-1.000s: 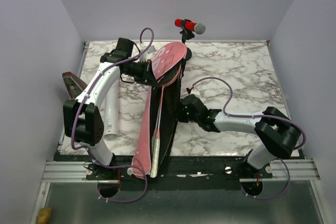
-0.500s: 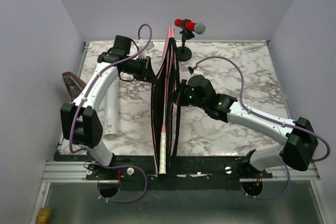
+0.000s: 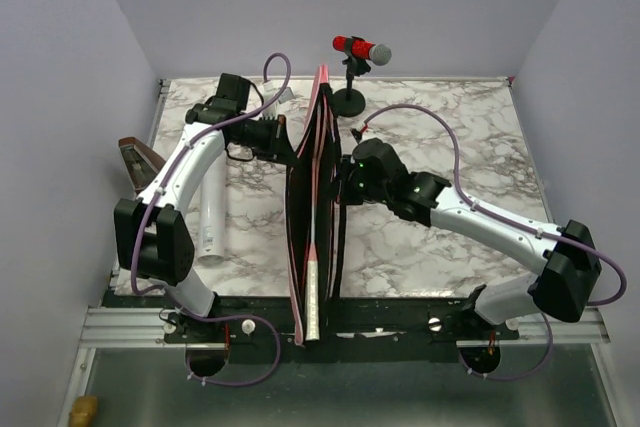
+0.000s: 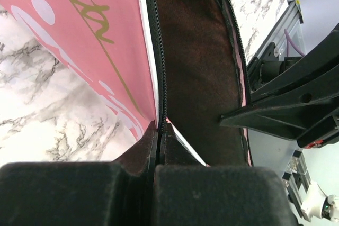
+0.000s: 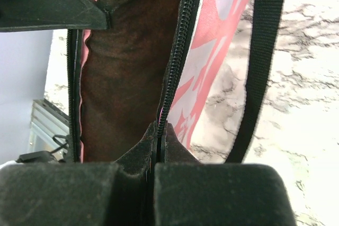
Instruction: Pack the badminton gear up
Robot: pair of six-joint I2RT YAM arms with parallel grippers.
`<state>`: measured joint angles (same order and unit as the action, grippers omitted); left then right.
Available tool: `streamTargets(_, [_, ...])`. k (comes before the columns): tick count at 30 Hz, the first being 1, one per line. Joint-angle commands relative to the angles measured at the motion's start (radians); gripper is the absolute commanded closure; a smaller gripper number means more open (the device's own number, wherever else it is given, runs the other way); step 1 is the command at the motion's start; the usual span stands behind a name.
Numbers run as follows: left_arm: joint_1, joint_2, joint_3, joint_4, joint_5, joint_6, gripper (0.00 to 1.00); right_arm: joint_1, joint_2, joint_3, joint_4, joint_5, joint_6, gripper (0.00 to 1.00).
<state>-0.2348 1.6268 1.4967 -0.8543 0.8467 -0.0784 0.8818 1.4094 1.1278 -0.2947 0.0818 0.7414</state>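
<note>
Bag [image 3: 298, 227] stands on its long edge mid-surface, running near to far, mouth spread. Left tool [image 4: 159, 130] is pinched tight on the left zipper edge. Right tool [image 5: 159, 130] is pinched tight on the right zipper edge, with the black strap [image 5: 259, 67] just beside it. One racket [image 3: 312, 287] sits inside, white handle at the near end; a second possibly lies behind it, unclear. White tube [image 3: 210, 212] lies on the surface [image 3: 450, 127] left of the bag.

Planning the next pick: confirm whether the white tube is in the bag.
No, the white tube lies on the table, left of the pink bag.
</note>
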Motion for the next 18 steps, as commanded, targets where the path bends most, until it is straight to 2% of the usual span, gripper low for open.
streamTargets(1, [-0.001,-0.030,-0.059,-0.020,0.060,0.016,1.00,-0.010,-0.006,0.050,-0.015,0.032,-0.042,1.00])
streamTargets(4, [-0.006,-0.041,-0.078,-0.017,0.121,0.020,1.00,-0.012,-0.004,0.055,-0.012,0.015,-0.051,1.00])
streamTargets(5, [-0.009,-0.042,-0.082,-0.023,0.136,0.025,0.97,-0.010,-0.001,0.055,-0.011,0.006,-0.054,0.99])
streamTargets(7, [-0.020,-0.047,-0.095,-0.037,0.176,0.046,0.79,-0.010,0.003,0.046,-0.003,-0.016,-0.059,0.99])
streamTargets(12, [-0.043,-0.059,-0.171,-0.041,0.247,0.100,0.48,-0.010,-0.001,-0.032,0.040,-0.123,-0.059,0.99])
streamTargets(13, [-0.044,-0.062,-0.177,-0.046,0.249,0.118,0.45,-0.012,-0.001,-0.052,0.043,-0.138,-0.054,0.99])
streamTargets(18, [-0.025,-0.074,-0.122,-0.117,0.207,0.212,0.43,-0.010,-0.035,-0.157,0.040,-0.181,-0.025,0.99])
